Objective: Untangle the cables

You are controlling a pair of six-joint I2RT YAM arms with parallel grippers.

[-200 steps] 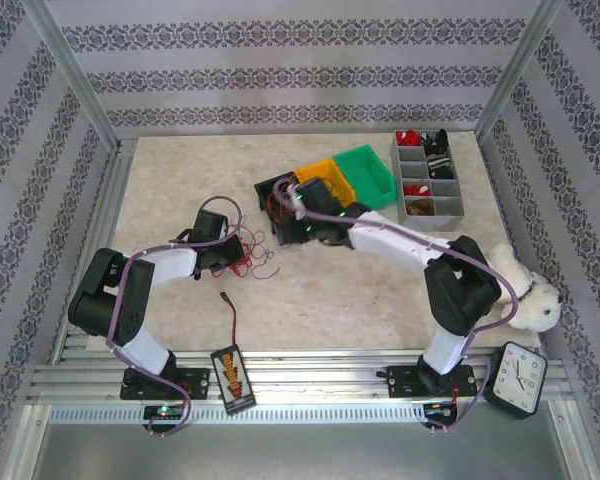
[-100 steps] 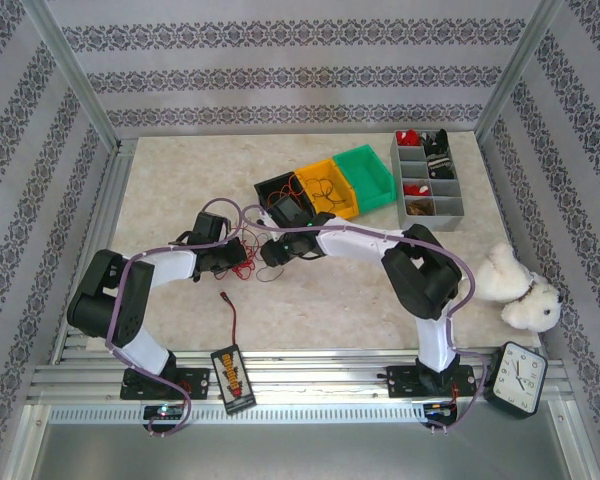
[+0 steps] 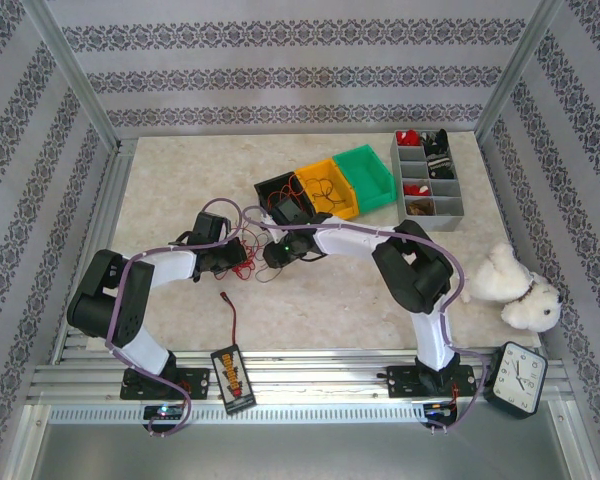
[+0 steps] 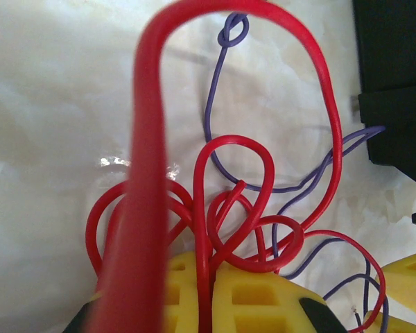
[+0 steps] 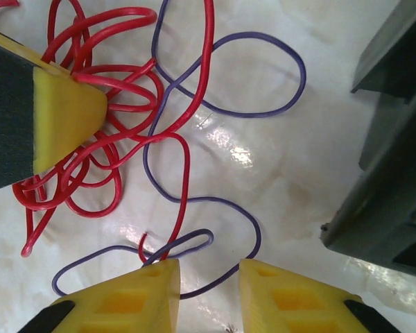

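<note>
Left gripper (image 4: pixel 209 295): clenched on red cable (image 4: pixel 149 173), which runs straight ahead.
Right gripper (image 5: pixel 209 277): fingers apart; purple cable (image 5: pixel 194 239) loop crosswise at the tips.

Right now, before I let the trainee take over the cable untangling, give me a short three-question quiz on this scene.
1. True or false: the left gripper is shut on a red cable.
2. The right gripper is open. What lies just ahead of its fingertips? A) a purple cable B) a battery pack C) a clock
3. Fill in: between the black bin and the green bin sits the ___ bin.
Key: 1 true; 2 A; 3 yellow bin.
</note>
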